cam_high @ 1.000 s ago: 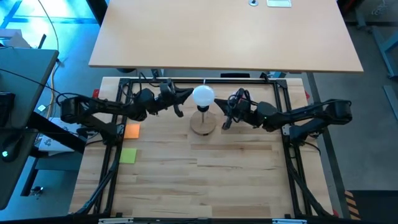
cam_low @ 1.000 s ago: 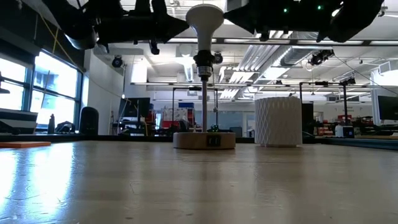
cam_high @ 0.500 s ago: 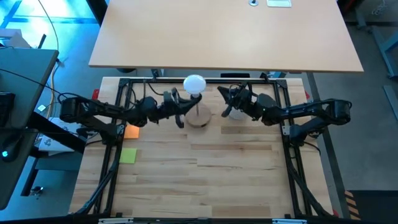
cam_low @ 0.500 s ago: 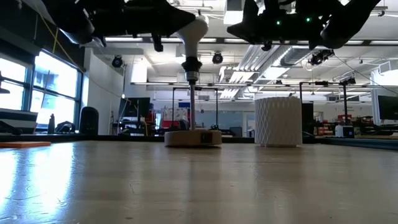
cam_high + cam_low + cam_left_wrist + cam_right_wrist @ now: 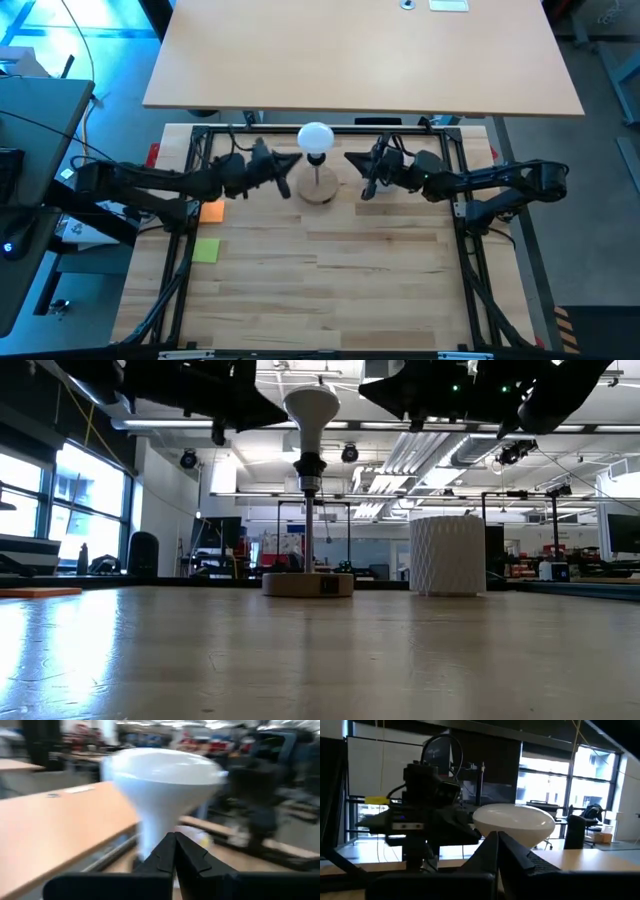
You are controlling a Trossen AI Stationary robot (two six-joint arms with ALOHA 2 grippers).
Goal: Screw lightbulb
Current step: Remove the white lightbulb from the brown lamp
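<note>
The lightbulb (image 5: 316, 136) is white and round, and it sits upright in the black socket of a stem on a round wooden disc (image 5: 319, 190). The disc rests flat on the table (image 5: 307, 584). My left gripper (image 5: 296, 159) is shut and level. Its tips are at the bulb's neck (image 5: 160, 830) on the table's left side. My right gripper (image 5: 349, 159) is shut on the bulb's right side, with a gap between them (image 5: 365, 390). In the right wrist view the bulb (image 5: 512, 822) shows just beyond the fingertips (image 5: 496, 836). My left gripper's shut fingertips (image 5: 175, 837) come level from the table's left at the bulb's tapering neck. I cannot tell whether they touch it.
A white ribbed cup (image 5: 447, 555) stands to the right of the lamp, under my right arm. An orange pad (image 5: 212, 210) and a green pad (image 5: 206, 250) lie at the table's left. A black frame (image 5: 180, 250) rims the table. The near half is bare wood.
The lamp has slid on its disc toward the table's left and far edge, leaned briefly, and stands upright again. My left gripper has drawn back a little toward the left edge and turned. My right gripper has shifted toward the far edge. Both have stayed shut.
</note>
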